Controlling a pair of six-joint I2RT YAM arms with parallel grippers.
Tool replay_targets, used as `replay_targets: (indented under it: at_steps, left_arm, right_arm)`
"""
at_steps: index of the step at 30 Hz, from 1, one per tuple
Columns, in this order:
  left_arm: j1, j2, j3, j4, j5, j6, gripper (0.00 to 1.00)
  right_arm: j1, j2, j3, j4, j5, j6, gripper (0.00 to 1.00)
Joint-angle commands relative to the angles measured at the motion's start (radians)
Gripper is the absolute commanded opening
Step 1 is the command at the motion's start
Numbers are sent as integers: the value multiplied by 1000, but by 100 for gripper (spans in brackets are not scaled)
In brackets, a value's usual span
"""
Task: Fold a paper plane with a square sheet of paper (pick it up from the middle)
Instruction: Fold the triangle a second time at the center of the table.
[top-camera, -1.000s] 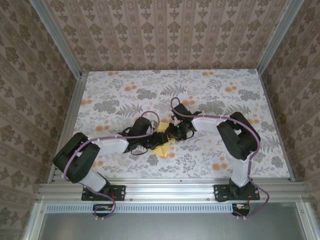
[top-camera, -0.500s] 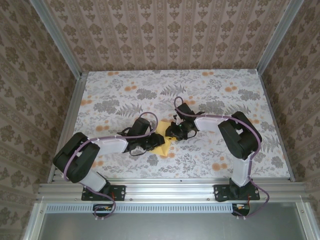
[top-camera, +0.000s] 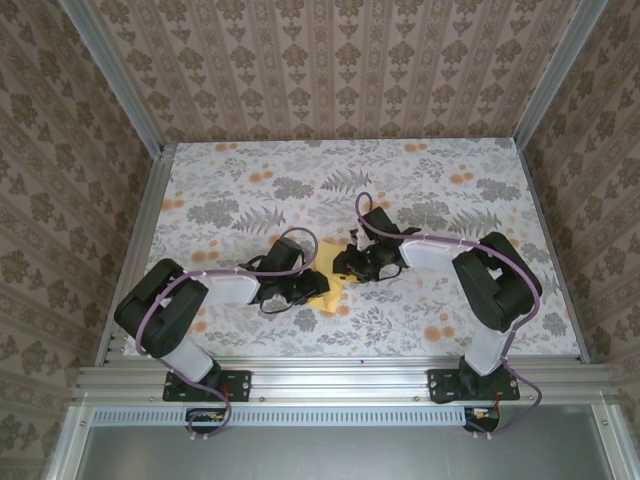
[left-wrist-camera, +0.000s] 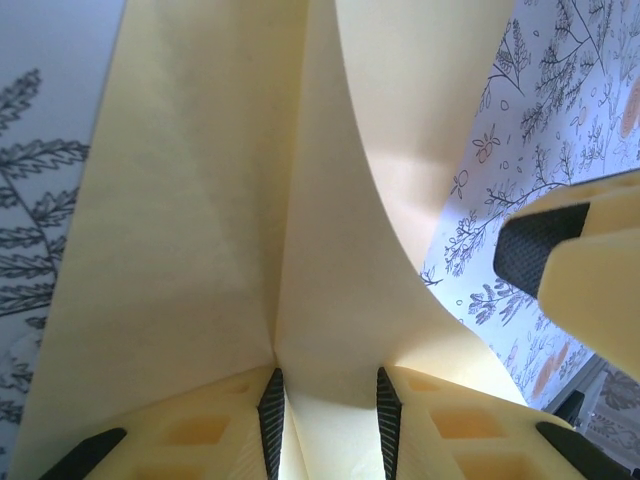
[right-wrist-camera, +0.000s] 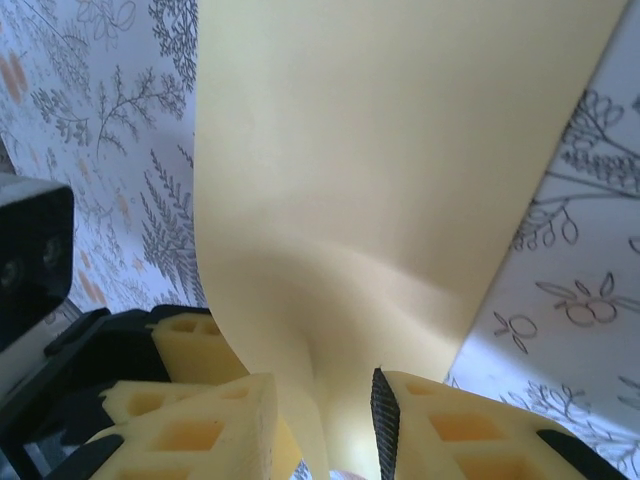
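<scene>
left gripper is part open around the raised crease of the square sheet of paper; right gripper is part open at its curled edge

top: high, rear, looking down, far | wrists: close, over own jaws | shared: square sheet of paper

Left end effector has pulled back, uncovering more yellow paper.

The square sheet of paper looks thin, smooth and matt.
</scene>
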Motion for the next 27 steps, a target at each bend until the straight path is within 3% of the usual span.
replay_targets:
  at_steps: [1, 15, 22, 27]
  left_arm:
    - [7, 13, 21, -31, -14, 23, 34]
    - [4, 28, 30, -37, -14, 22, 34]
    - [5, 27, 29, -39, -14, 23, 33]
    - [4, 20, 29, -39, -12, 22, 36]
  right_arm:
    - [-3, -54, -32, -34, -30, -56, 33]
    - [26, -79, -57, -86, -57, -161, 33]
    - [38, -61, -47, -88, -63, -178, 24]
    - [38, -54, -37, -90, -40, -194, 12]
